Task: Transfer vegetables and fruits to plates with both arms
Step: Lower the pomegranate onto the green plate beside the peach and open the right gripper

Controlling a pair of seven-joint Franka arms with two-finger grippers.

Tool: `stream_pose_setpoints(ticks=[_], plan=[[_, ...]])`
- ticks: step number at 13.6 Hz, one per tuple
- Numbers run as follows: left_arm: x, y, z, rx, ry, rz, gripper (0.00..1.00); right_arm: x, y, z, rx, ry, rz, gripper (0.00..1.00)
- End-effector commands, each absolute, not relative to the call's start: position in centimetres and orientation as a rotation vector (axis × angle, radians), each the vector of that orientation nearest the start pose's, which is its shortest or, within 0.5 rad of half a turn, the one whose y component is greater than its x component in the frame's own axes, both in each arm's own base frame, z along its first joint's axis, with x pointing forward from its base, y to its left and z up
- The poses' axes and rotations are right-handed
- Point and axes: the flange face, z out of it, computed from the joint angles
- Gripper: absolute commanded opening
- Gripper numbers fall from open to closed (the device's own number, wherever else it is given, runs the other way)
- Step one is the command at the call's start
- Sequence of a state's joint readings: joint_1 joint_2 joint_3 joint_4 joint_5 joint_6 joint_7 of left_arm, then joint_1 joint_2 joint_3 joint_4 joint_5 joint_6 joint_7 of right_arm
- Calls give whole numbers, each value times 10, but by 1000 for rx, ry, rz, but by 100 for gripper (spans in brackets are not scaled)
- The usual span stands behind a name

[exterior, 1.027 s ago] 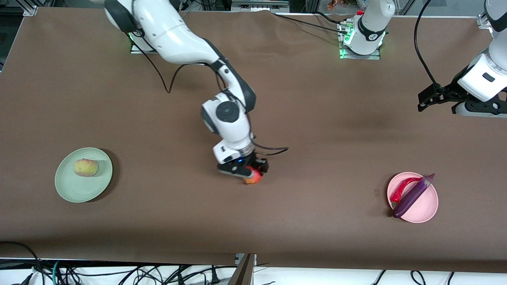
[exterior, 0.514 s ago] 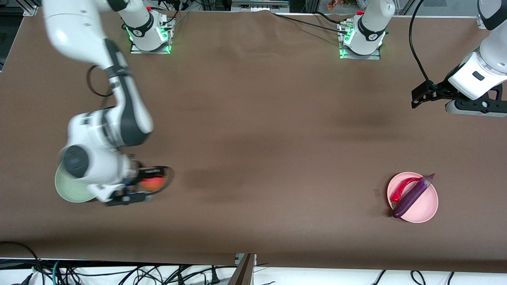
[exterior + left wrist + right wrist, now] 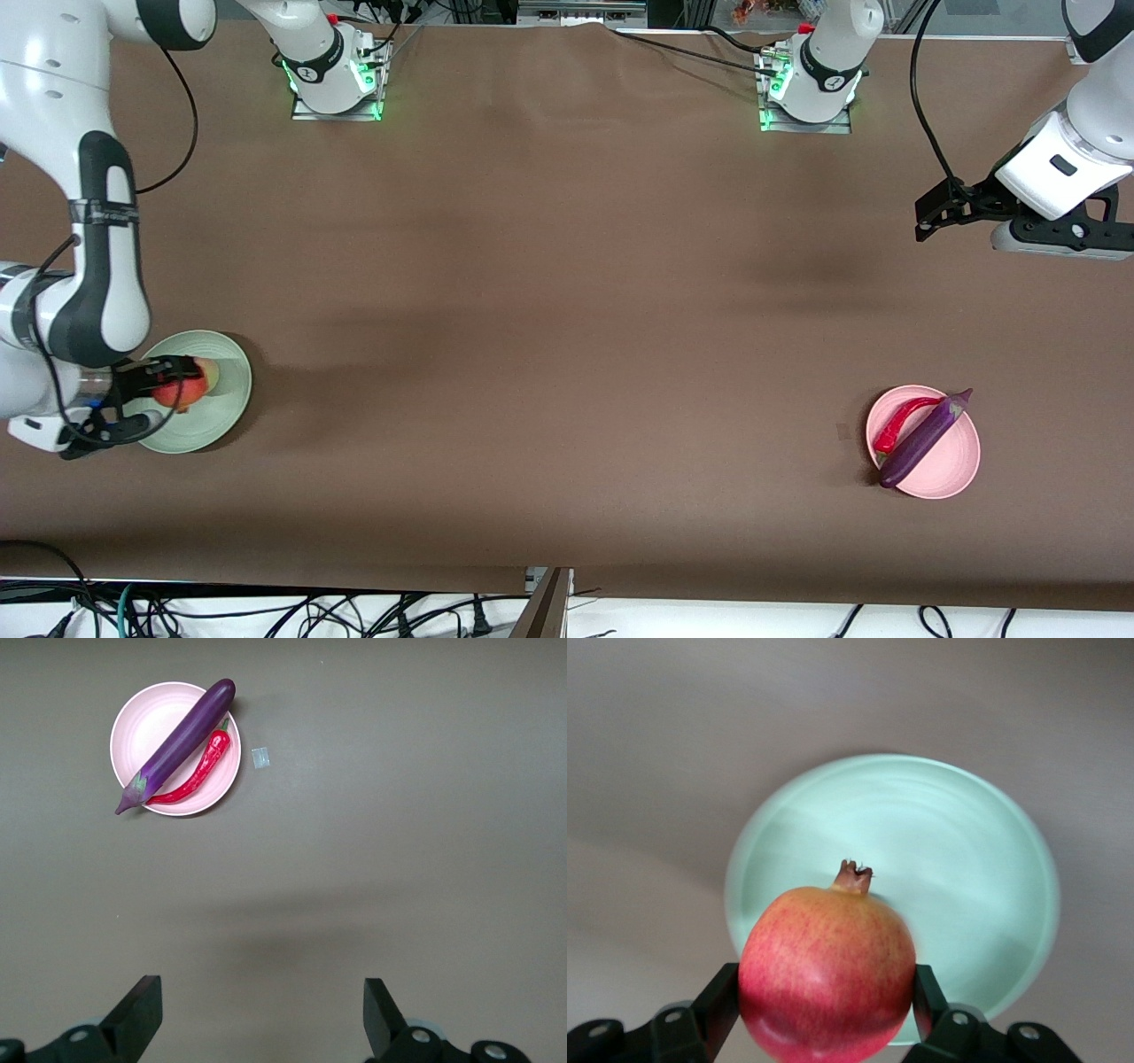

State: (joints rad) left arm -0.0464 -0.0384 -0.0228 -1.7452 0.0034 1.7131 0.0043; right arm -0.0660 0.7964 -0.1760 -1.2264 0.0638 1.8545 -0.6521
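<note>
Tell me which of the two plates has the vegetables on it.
The pale pink plate, toward the left arm's end of the table: the eggplant and red chili lie on it. The pale green plate has none.

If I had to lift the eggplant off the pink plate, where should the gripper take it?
Grip the eggplant around its mid-length from above, fingers across its narrow width. It lies slantwise across the pink plate with the chili close alongside, so that finger probably needs care.

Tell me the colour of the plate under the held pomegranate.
Pale green plate, clearest in the right wrist view, beneath the pomegranate.
</note>
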Motion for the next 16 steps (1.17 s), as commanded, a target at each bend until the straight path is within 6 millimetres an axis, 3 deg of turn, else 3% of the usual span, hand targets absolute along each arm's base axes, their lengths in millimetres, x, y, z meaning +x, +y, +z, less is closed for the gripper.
stream_pose_setpoints(ticks=[1, 5, 11, 16], plan=[[549, -41, 583, -3150, 104, -9, 100, 719, -159, 278, -3042, -788, 253, 16], [549, -44, 583, -3148, 117, -9, 100, 716, -182, 274, -3037, -827, 232, 16], [549, -44, 582, -3149, 114, -7, 100, 726, -142, 276, -3037, -758, 194, 16], [549, -43, 582, -3149, 114, -4, 100, 729, -126, 275, -3032, -703, 184, 16]])
